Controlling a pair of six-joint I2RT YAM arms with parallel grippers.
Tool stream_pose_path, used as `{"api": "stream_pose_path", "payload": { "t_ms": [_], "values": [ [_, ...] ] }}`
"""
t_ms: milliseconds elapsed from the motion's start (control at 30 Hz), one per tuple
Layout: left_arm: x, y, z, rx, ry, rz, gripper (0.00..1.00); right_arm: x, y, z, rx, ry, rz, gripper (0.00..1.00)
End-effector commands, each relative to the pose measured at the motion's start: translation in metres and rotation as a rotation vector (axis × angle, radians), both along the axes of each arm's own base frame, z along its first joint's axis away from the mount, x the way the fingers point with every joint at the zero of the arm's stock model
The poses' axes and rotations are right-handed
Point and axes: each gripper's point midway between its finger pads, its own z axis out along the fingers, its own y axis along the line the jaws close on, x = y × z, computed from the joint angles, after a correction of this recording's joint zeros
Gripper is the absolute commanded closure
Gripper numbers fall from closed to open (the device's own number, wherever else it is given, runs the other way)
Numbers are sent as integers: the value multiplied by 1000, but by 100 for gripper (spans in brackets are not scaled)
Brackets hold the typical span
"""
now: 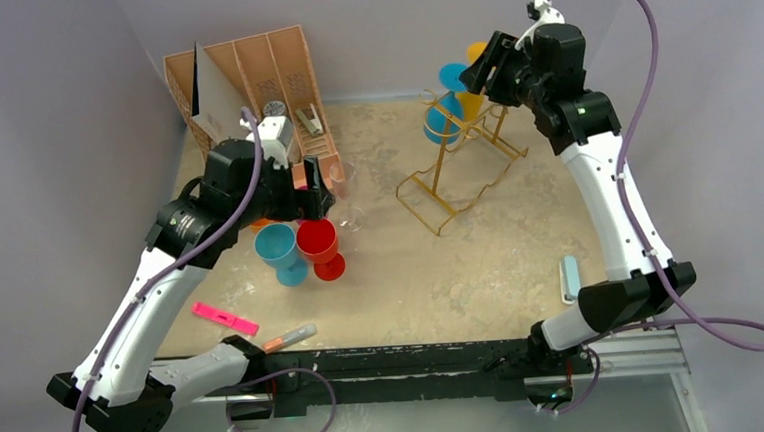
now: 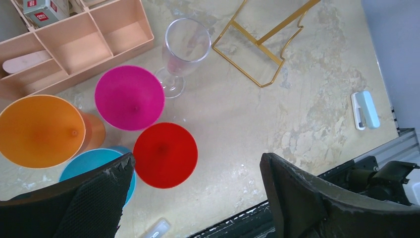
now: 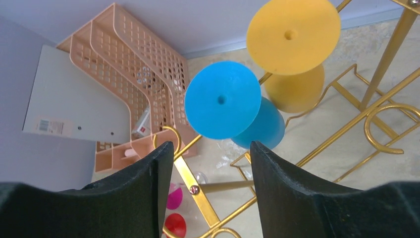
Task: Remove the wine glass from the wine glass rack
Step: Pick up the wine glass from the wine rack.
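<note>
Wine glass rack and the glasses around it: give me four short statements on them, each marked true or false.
1. A blue glass and a yellow glass hang upside down on the wine glass rack. True.
2. The left gripper grips the red glass. False: its jaws stand wide open and hold nothing.
3. A clear glass stands upright on the table beside the tan organiser. True.
4. The right gripper hovers over the tan organiser. False: it is at the rack, next to the hanging blue glass.
</note>
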Motion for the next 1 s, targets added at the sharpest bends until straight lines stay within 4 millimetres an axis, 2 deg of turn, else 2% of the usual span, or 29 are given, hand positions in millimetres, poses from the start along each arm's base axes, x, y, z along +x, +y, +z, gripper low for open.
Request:
{"api": "stream_pose_path", "payload": {
  "t_ms": [0,100,267,600,967],
  "values": [
    [0,-5,19,-87,-43,9,4,17,-11,14,51,-54,-82,42],
    [-4,-4,22,-91,-52,-4,4,25,-14,10,77,-65,-104,46],
    [-7,0,20,-83,-48,10,1,34,-14,-5,96,-27,-116,44],
    [-3,2,22,-80,-57,27,1,52,-17,-21,133,13,-115,49],
    [-4,2,17,-75,-41,25,1,53,-11,-28,243,40,-87,53]
  ]
}}
